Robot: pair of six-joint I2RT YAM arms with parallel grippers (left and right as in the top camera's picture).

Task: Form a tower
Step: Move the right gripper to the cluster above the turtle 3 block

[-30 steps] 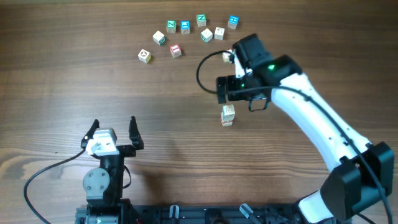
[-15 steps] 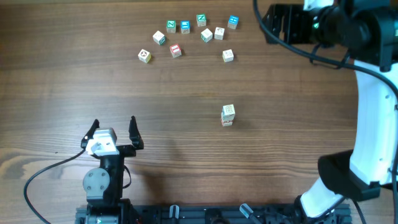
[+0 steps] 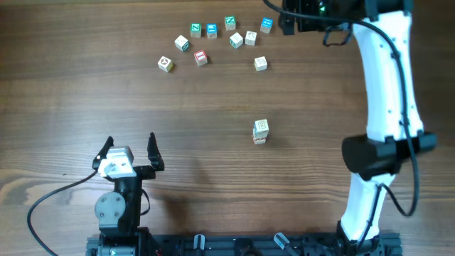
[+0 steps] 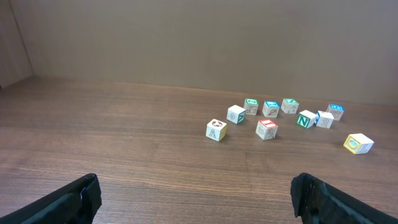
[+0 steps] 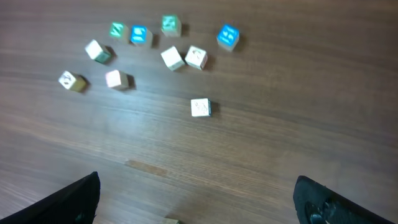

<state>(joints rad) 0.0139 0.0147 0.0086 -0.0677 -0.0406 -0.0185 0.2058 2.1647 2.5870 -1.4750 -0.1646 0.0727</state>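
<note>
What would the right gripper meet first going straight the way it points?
Likely bare table short of the lone pale cube; the right gripper points down at the wood, though depth is unclear.

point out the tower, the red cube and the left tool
tower (image 3: 261, 129), overhead view, top cube's white face
red cube (image 3: 200, 57), overhead view, its top face
left tool (image 3: 130, 139), overhead view, midway between its fingertips

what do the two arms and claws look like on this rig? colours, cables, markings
The right arm has glossy white tubular links with black joint housings and a thin black cable looping beside it. The left arm is black and round-jointed, with a white block behind the left claw and a black base cable. The right claw, like the left, has two matte black fingers. No legible markings.
</note>
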